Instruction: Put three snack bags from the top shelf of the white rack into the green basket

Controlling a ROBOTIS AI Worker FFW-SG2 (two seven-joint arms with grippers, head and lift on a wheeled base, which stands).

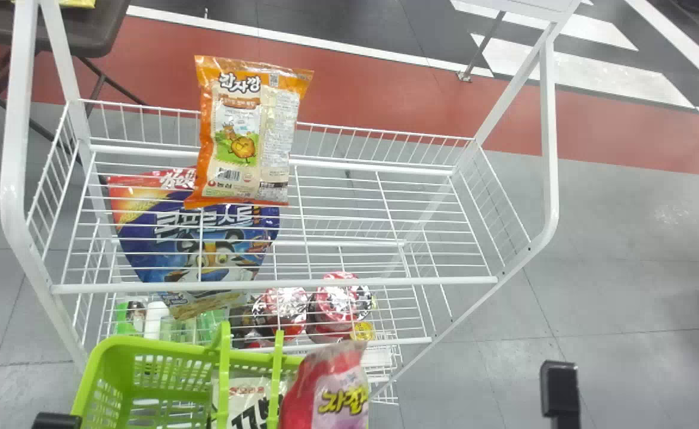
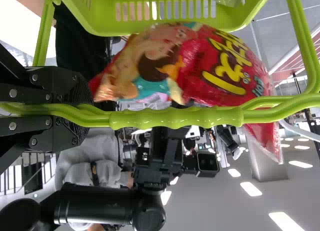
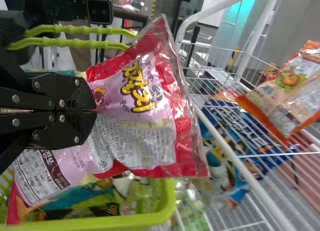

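The job looks well past its start but unfinished: a white snack bag with dark lettering [image 1: 249, 405] lies in the green plastic basket [image 1: 106, 357], though other packets in there make an exact count unsure. A red-and-pink glossy snack bag [image 3: 135, 98] is on its way in, and an orange-edged snack bag with a cream panel [image 1: 248, 137] sits on the top shelf of the white wire rack [image 1: 385, 223], toward its left side. If the white bag counts as the first, the orange one would be the third. The right hand [image 3: 93, 111] has its black fingers closed on the red-and-pink bag, pinching it at the printed face, with the bag spreading out beyond the fingertips over the basket; whether it touches the contents, I cannot tell. The left hand [image 2: 87, 112] is clamped around the basket's green handles [image 2: 175, 118]. Lowering the bag between handle and rim, then letting go, seems next; it could snag on a handle.
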